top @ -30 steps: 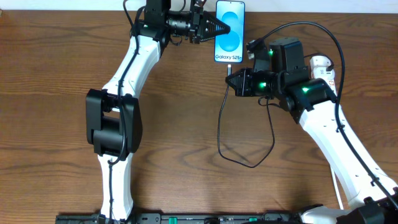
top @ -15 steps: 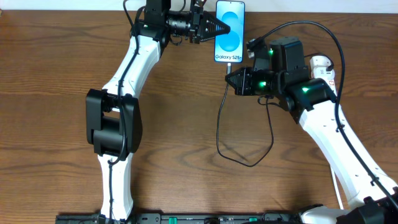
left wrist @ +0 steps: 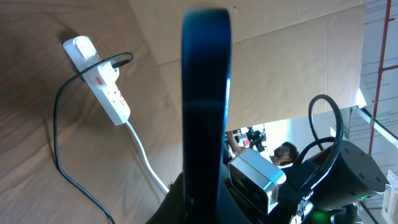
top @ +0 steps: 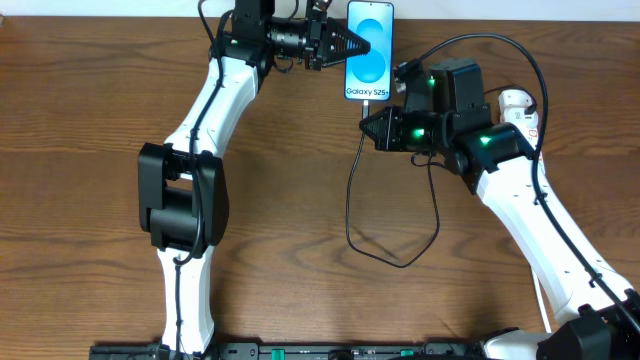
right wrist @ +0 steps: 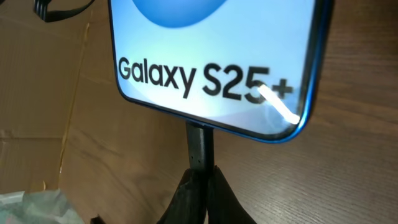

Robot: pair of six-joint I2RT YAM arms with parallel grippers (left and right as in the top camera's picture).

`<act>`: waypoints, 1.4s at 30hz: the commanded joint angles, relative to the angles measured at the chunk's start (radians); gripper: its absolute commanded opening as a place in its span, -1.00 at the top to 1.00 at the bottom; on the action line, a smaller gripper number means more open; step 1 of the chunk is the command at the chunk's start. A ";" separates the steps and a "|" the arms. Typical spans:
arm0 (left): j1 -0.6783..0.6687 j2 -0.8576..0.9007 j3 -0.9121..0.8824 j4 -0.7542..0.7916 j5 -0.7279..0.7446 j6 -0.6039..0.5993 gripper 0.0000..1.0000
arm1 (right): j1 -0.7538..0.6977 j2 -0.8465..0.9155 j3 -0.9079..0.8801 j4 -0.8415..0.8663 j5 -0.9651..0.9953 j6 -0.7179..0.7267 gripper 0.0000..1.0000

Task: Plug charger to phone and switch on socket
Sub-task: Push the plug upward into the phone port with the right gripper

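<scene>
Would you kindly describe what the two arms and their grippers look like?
Both the left arm and the right arm have white shells, black joint housings and thin black cables along them. The left gripper and right gripper are black, tapering to narrow tips. Green lights glow on the right wrist, with a black cable looping above it.

One phone (top: 375,60), one charger (right wrist: 200,144), one socket (left wrist: 109,93), and two arms: left arm (top: 205,110), right arm (top: 545,225).

Even light, glare on phone (right wrist: 214,56)
</scene>
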 commanded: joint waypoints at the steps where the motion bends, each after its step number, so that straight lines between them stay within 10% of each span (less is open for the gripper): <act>1: 0.002 -0.035 0.013 0.016 0.039 -0.003 0.86 | 0.011 0.000 0.019 0.003 -0.029 0.011 0.98; 42: 0.009 -0.035 0.013 0.051 0.019 0.008 0.85 | 0.010 -0.002 0.057 -0.038 0.000 -0.031 0.98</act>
